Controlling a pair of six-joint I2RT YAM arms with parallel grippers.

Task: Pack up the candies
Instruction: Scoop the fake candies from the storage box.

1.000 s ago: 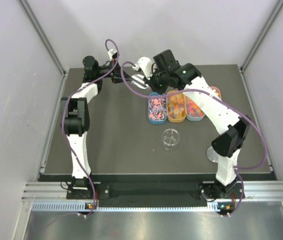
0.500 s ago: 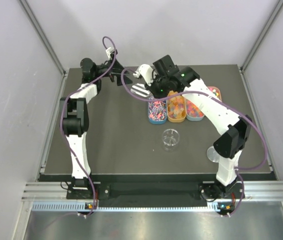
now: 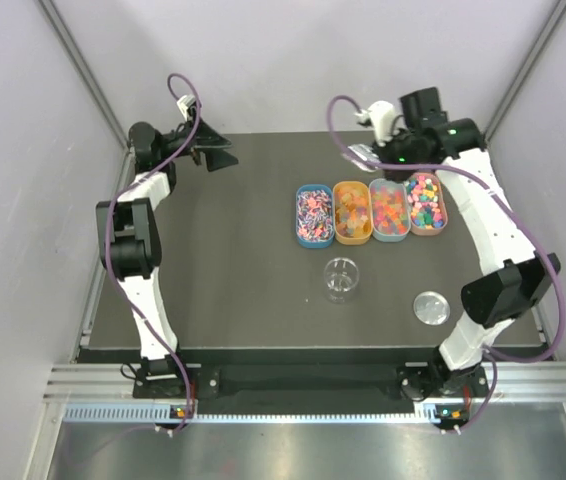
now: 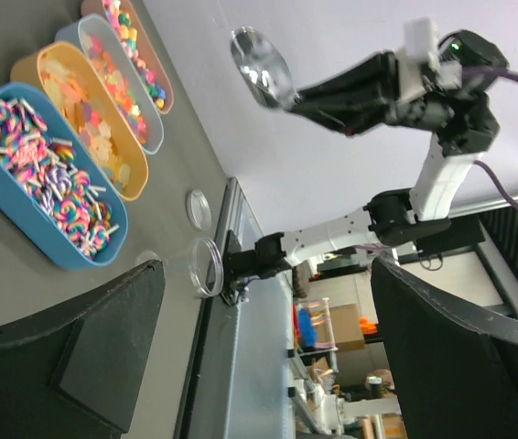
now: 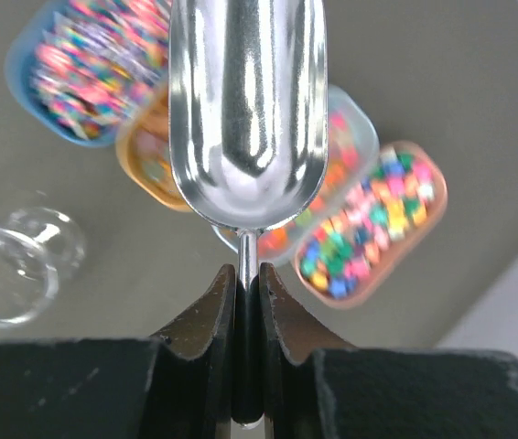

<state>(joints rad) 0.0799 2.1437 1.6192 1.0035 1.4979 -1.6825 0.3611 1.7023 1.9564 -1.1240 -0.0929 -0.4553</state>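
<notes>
Right pincer (image 5: 248, 283) is pinched tight on the thin handle of a metal scoop (image 5: 248, 119), jaws nearly closed around it, and holds the scoop in the air over the far side of the table (image 3: 233, 270), bowl pointing away from the wrist. Below it the candies (image 3: 352, 210) lie sorted in four oval trays (image 3: 298, 215) set side by side in a row at mid-table: striped pink-purple pieces in the blue tray on the left, yellow-orange gummies next, then red-orange ones, then mixed bright colours in the rightmost tray. A clear round jar (image 3: 342, 278) stands just nearer the arm bases than the trays, apart from them, and a round clear lid (image 3: 430, 307) lies flat further right, close to the right arm. Left pincer (image 3: 213, 158) hangs at the far left corner of the table, well away from the trays, its jaws spread wide with nothing between them.
</notes>
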